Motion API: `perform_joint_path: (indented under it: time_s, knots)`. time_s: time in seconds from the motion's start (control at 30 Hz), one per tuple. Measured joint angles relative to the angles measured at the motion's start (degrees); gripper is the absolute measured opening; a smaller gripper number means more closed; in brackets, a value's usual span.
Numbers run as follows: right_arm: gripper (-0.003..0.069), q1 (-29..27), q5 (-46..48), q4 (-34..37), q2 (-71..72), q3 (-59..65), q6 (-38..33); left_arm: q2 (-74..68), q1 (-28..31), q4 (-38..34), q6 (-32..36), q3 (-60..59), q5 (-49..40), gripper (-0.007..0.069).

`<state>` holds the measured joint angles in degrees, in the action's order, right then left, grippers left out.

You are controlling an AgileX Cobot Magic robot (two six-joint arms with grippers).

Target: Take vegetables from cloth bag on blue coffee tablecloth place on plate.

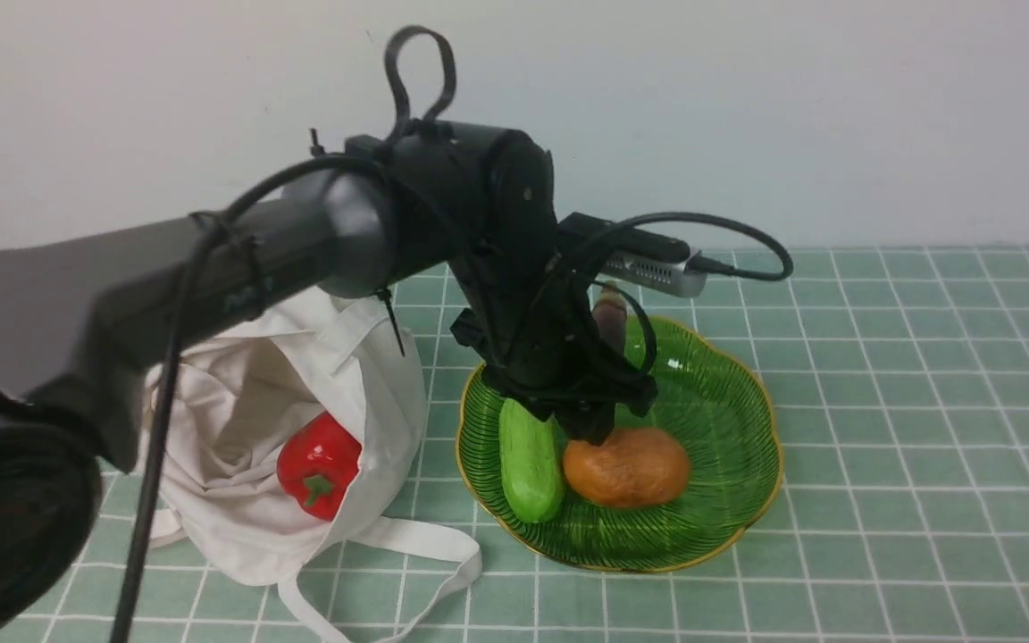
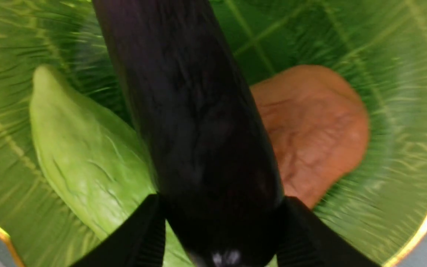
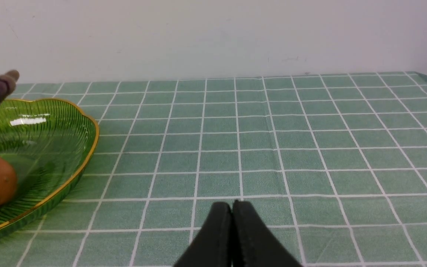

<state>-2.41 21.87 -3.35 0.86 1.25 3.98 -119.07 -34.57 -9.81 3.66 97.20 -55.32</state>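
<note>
— Seen gripped in the left tool (image 2: 224,211) over the plate (image 1: 733,429): the eggplant (image 2: 198,111), tilted, with its stem end toward 12 o'clock in the front view. And on the right?

— Shown shut, with nothing between the fingertips: the right tool (image 3: 232,209). Pictured also on the plate: a green vegetable (image 1: 528,464) at 9 o'clock and an orange one (image 1: 631,469) near the centre, toward 6.

— Heavy or light?

— Light, probably, being a toy; likely firm, not fragile, but slick on that glossy skin. Best taken across the thick body, with even pressure from both sides. Could pivot if pinched near an end; lower gently, clear of the orange one, before letting go.

— Any left to fetch?

— Yes, at 9 o'clock from the plate: the pepper (image 1: 318,464), inside the mouth of the bag (image 1: 389,393). Looks glossy and round, so likely to roll. Take by the widest sides, not by the stem, and keep clear of the soft canvas, easily snagged.
</note>
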Motion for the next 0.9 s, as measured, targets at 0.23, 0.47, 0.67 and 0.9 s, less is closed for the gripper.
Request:
perform_joint_path:
  time_s: [0.23,0.47,0.67,0.9]
  knots:
    - [-0.0010,0.00,0.00,0.00,0.00,0.00,0.00,-0.48,0.00,1.66,-0.05,0.99,-0.38,0.0488]
    - [-0.0010,0.00,0.00,0.00,0.00,0.00,0.00,-0.48,0.00,4.41,-1.29,5.58,-7.96,0.0501]
    - [-0.0010,0.00,0.00,0.00,0.00,0.00,0.00,2.16,0.00,9.29,-2.11,15.23,-14.59,0.0144]
    - [-0.0010,0.00,0.00,0.00,0.00,0.00,0.00,14.44,0.00,9.81,-2.81,17.13,-15.57,-0.0004]
